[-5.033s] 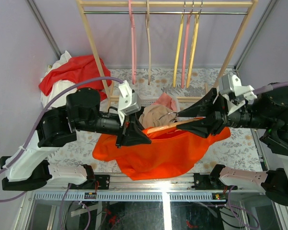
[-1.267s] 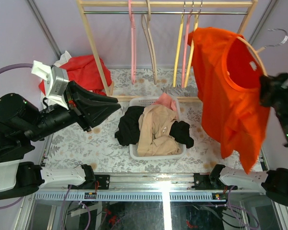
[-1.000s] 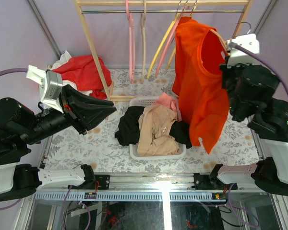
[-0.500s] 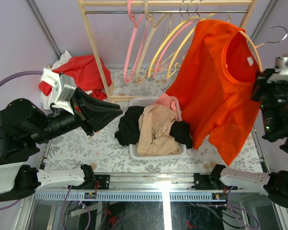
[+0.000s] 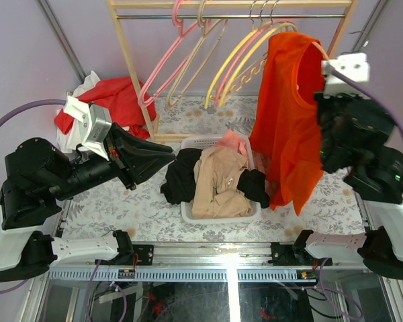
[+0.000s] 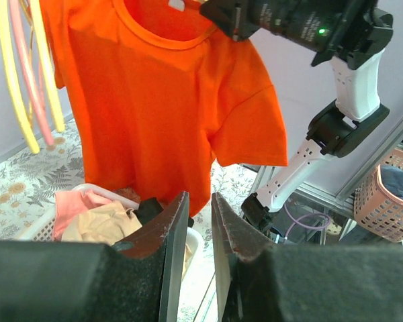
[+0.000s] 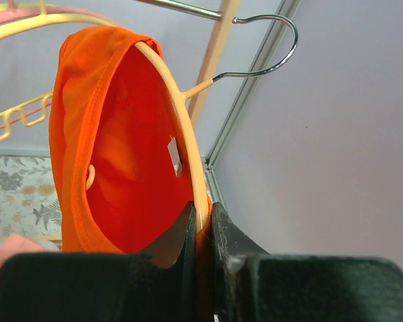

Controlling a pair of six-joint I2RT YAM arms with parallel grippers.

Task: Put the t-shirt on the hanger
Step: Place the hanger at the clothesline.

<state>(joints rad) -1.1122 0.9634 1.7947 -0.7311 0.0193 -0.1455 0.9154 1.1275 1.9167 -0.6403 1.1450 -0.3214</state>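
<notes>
The bright orange t-shirt [image 5: 285,121] hangs in the air at the right, draped over the peach hanger [image 7: 188,127]. The hanger's silver hook [image 7: 282,47] points up to the right, free of the rail. My right gripper [image 7: 201,225] is shut on the hanger's arm and the shirt's shoulder cloth. The shirt also shows in the upper middle of the left wrist view [image 6: 154,100]. My left gripper [image 5: 166,155] hovers at the left over the table, pointing toward the basket. Its jaws [image 6: 199,201] are nearly together with nothing between them.
A wooden rack [image 5: 131,67] stands at the back, with pink [image 5: 162,67] and yellow hangers [image 5: 238,60] swung sideways on its rail. A white basket [image 5: 218,216] of clothes sits mid-table. A red cloth [image 5: 117,97] lies at the back left.
My right arm has turned and carried the shirt over to the right, so it now hangs edge-on. The rack's hangers have swung further left. My left arm has moved up and to the left.
</notes>
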